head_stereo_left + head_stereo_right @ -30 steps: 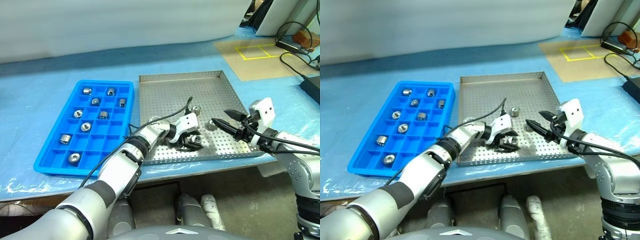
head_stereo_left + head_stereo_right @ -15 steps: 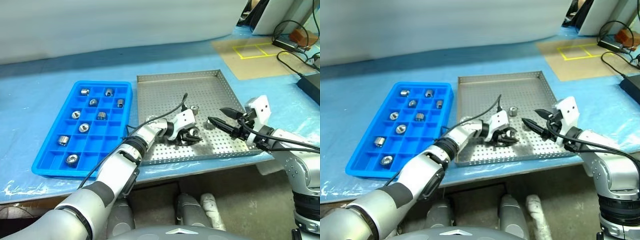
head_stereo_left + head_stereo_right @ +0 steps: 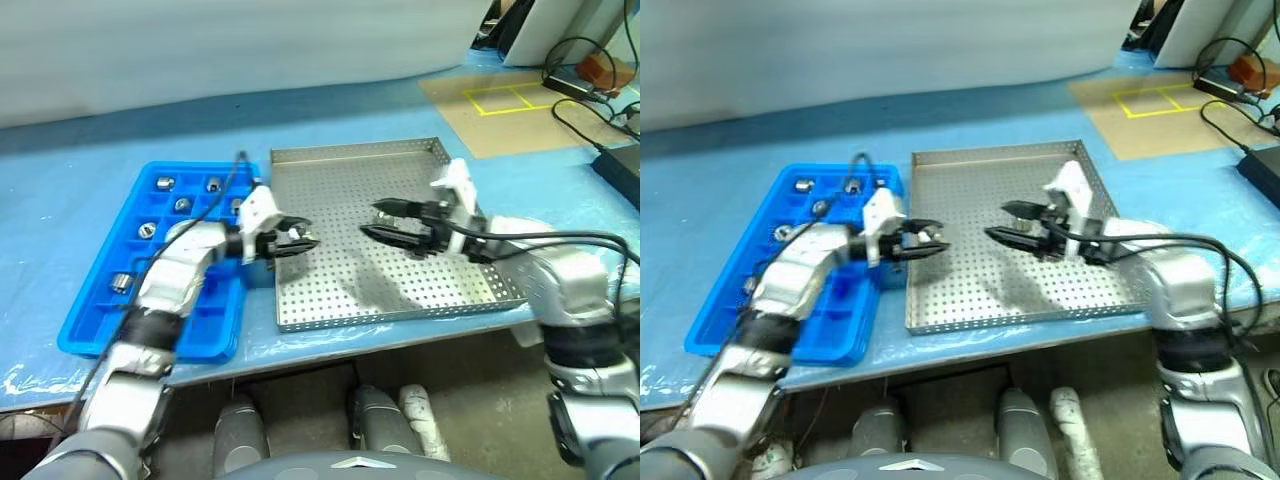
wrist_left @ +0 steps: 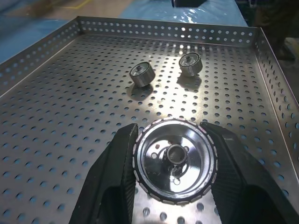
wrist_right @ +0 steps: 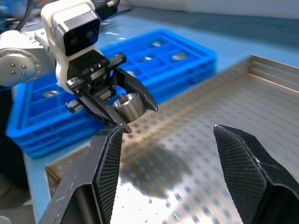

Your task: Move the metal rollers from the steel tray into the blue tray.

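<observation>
Left end effector (image 3: 300,242) clamps a metal roller (image 4: 175,160) over the steel tray (image 3: 330,170)

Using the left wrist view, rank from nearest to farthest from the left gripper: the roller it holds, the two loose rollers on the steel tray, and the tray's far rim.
1. Held roller, between the left gripper's jaws.
2. Two loose rollers, on the steel tray floor beyond; too close to call between them.
3. Far rim, behind both.

Steel tray (image 3: 330,290) floor bare between both hands.
</observation>
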